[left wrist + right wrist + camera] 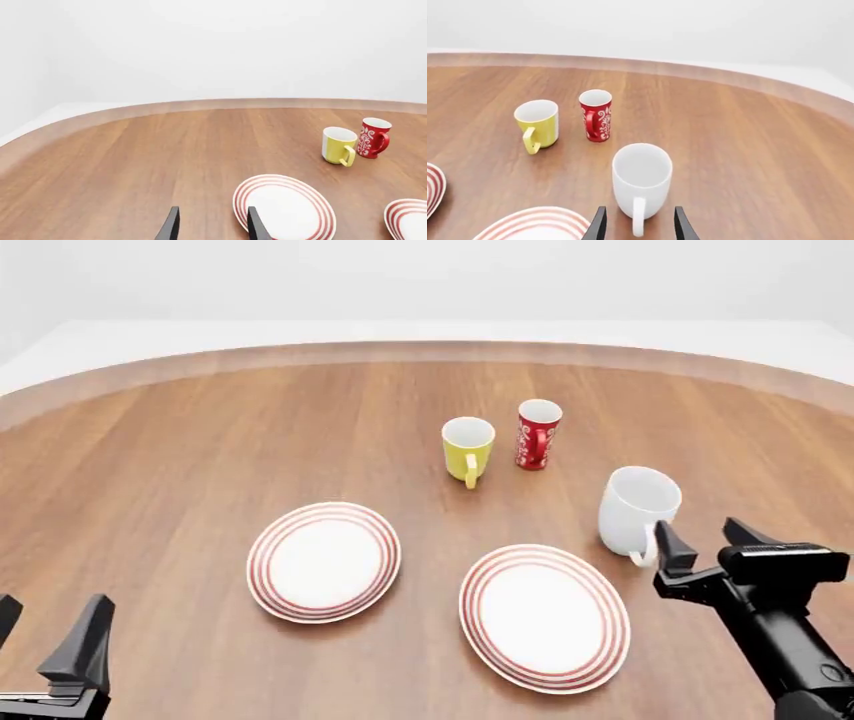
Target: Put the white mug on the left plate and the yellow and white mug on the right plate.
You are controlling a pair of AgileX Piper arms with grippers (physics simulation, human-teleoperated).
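Note:
The large white mug (638,508) stands upright on the table, right of the plates, its handle toward my right arm. My right gripper (701,537) is open just on the near side of it; in the right wrist view the white mug (642,177) has its handle between the spread fingers of the right gripper (640,212). The yellow and white mug (469,448) stands farther back, near the middle. The left plate (324,561) and the larger right plate (545,617) lie bare. My left gripper (47,635) is open at the near left, away from everything.
A slim red cup (538,433) with white markings stands just right of the yellow and white mug. The wooden table's curved far edge (427,348) runs across the back. In the left wrist view the left plate (283,207) lies beside the left gripper (213,212).

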